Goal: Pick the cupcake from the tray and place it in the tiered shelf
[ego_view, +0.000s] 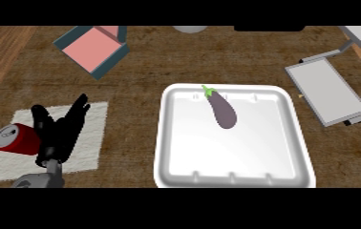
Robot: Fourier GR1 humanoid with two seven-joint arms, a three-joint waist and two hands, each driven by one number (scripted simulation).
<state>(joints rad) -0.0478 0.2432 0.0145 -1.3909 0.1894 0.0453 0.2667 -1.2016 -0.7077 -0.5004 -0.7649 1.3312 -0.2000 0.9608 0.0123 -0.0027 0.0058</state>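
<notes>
A white tray (176, 142) lies in the middle of the counter. A purple eggplant (224, 110) with a green stem rests in the tray's upper half; I see no cupcake. The grey tiered shelf (325, 90) stands at the right edge, and its flat lower level shows bare. My left hand (60, 137) stands at the lower left, well left of the tray, with its fingers straight, pointing up and holding nothing. My right hand shows nowhere in the view.
A red can (17, 140) lies on a white cloth (88, 142) just left of my left hand. A teal box with a pink top (91, 47) sits at the upper left. A grey round object (189, 28) peeks in at the top.
</notes>
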